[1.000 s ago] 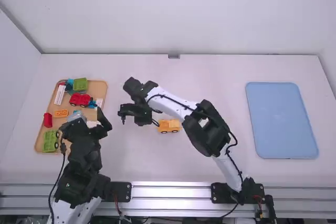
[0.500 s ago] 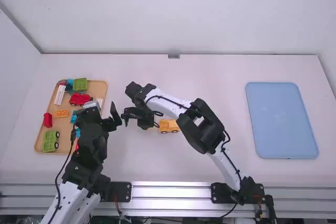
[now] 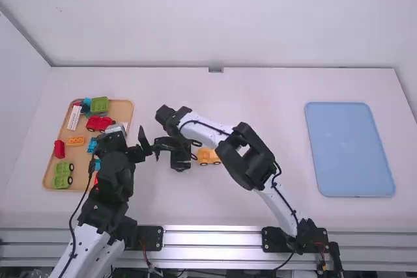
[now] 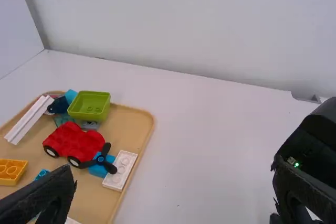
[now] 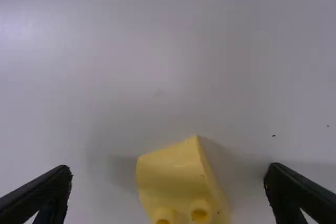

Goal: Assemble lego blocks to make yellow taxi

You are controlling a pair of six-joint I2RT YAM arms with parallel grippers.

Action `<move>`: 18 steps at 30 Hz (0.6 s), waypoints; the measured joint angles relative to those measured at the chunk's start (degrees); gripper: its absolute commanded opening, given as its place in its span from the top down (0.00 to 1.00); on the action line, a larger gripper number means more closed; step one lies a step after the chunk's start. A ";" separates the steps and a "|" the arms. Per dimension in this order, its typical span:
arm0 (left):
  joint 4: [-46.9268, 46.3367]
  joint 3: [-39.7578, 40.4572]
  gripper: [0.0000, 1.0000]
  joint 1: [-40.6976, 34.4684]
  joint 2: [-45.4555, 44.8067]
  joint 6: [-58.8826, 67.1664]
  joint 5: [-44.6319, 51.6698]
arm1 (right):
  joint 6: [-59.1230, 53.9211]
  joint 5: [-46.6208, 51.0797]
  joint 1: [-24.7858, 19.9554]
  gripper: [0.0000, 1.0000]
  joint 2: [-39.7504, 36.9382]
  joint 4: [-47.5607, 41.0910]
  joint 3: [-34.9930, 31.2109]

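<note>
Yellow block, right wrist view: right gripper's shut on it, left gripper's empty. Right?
Not shut: the right wrist view shows the right gripper open, with a gap between each finger and the yellow block. Left gripper is empty, yes.

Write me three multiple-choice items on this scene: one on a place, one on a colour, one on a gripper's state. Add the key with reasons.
1. Where is the red car?
A. On the wooden tray
B. Between the two arms
C. Against the back wall

2. What colour is the tray at the right of the table?
A. Green
B. Blue
C. Red

3. How is the right gripper?
A. Shut on the yellow block
B. Shut and empty
C. Open, with the yellow block between its fingers

1: A, the left wrist view shows it among other blocks there.
2: B, the high view shows its pale blue surface.
3: C, the right wrist view shows a gap on each side of the block.
</note>
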 measured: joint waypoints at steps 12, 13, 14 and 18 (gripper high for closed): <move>-2.12 0.00 0.01 0.00 -0.02 1.01 0.02 | -0.83 -5.11 -4.98 0.01 -4.13 1.07 0.02; -2.23 0.00 0.01 0.00 -0.02 1.25 0.61 | -0.87 -6.10 -6.19 0.01 -5.99 1.79 0.02; -2.25 0.00 0.01 0.00 0.00 1.62 1.14 | -0.76 -6.71 -7.08 0.02 -7.37 2.23 0.02; -2.25 0.00 0.01 0.00 0.00 3.58 5.60 | 0.59 -9.01 -12.31 0.02 -14.75 3.72 0.24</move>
